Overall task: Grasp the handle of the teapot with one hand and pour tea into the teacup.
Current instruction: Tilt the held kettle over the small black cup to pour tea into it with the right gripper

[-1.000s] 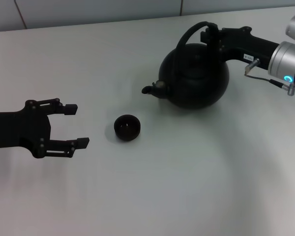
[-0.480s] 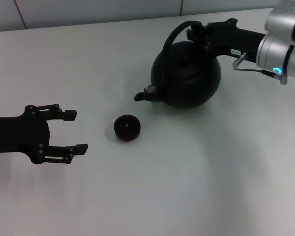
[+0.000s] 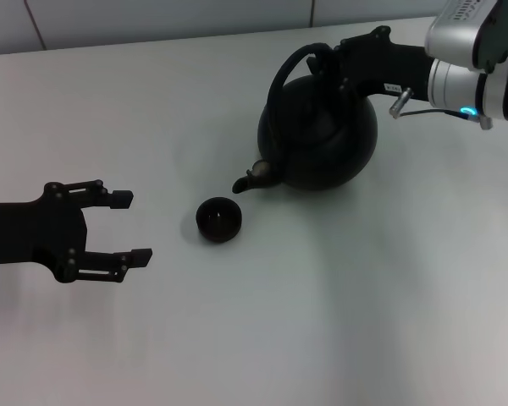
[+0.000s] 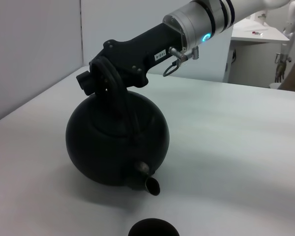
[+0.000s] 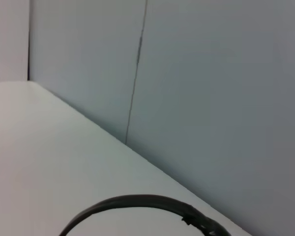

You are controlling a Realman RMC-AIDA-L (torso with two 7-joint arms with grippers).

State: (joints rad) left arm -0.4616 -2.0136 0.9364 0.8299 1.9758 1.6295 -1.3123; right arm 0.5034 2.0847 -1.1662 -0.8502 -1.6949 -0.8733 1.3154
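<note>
Head view: round matte black teapot (image 3: 322, 135)

We count one teapot (image 3: 317, 135), with one handle (image 3: 281, 74) arching over it and one spout (image 3: 252, 178). We count one teacup (image 3: 218, 219). We count two grippers: one left gripper (image 3: 123, 227), one right gripper (image 3: 332, 61).
</note>
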